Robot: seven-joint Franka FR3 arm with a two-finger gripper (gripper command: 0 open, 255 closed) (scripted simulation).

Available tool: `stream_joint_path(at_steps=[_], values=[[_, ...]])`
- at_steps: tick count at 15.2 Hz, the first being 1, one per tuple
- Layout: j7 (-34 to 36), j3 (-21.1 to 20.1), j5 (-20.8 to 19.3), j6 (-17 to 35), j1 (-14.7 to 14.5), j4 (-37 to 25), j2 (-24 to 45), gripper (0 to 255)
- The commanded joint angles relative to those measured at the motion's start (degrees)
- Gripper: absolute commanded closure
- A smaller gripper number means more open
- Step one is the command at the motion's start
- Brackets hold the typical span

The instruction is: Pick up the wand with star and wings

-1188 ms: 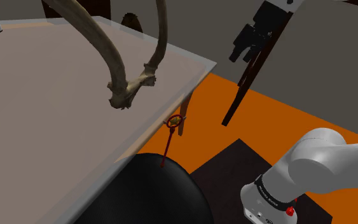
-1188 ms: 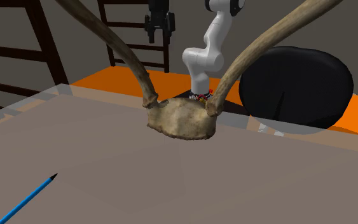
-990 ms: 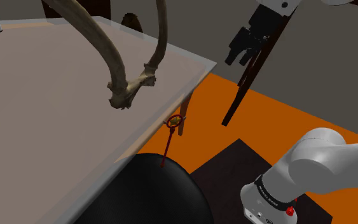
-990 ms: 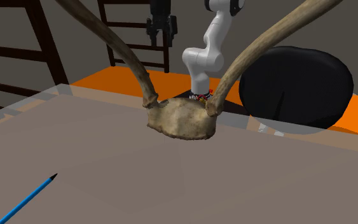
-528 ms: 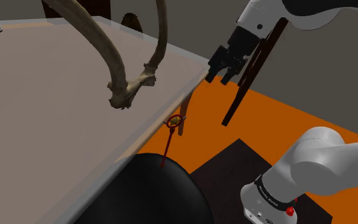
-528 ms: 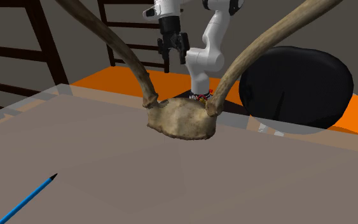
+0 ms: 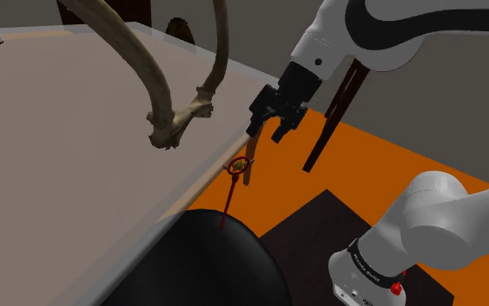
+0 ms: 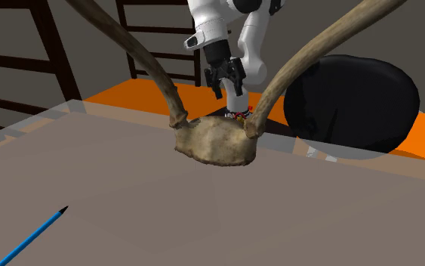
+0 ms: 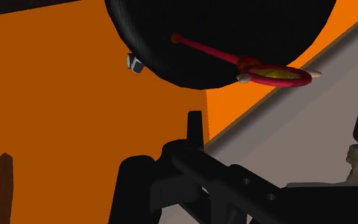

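Note:
The wand [image 7: 232,186] is a thin red stick with a red ring head holding a yellow star and small pale wings. It lies at the grey table's [image 7: 51,148] edge on the shoulder view's right, its handle over a black round shape. My gripper [image 7: 267,130] hangs open just above and to the right of the ring head, with nothing between its fingers. In the wrist view the wand [image 9: 247,62] lies ahead of the gripper [image 9: 281,127], clear of both fingers. In the second exterior view the gripper [image 8: 224,88] hovers behind the skull, above a red speck of the wand [image 8: 238,116].
A bony skull with long antlers [image 7: 175,123] sits on the table close to the wand. A big black round object [image 7: 194,261] stands below the table edge. A blue pencil [image 8: 29,240] lies far across the table. Dark wooden ladder legs [image 7: 329,122] rise behind the gripper over the orange floor [image 7: 355,165].
The arm has swung down and toward the shoulder view's left, bringing the open gripper from high by the ladder to just above the wand's head. The wand has not moved.

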State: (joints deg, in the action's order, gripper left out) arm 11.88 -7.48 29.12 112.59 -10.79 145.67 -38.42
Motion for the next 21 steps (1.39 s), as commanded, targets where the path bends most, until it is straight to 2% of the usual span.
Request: stream_joint_path(at_steps=[1, 3, 10, 12, 13, 21], values=[[0.71, -1.13, 3.65, 2.69, -1.62, 0.42, 2.12, 0], [1.00, -1.90, 6.19, 4.54, -2.78, 0.61, 3.66, 0], [-1.99, -2.59, 8.39, 10.24, -3.50, 4.79, 5.70, 0], [-1.99, -2.59, 8.38, 10.24, -3.49, 4.79, 5.70, 0], [-1.98, -2.58, 8.38, 10.23, -3.49, 4.80, 5.67, 255], [-1.97, -2.59, 8.40, 10.23, -3.50, 4.83, 5.63, 255]])
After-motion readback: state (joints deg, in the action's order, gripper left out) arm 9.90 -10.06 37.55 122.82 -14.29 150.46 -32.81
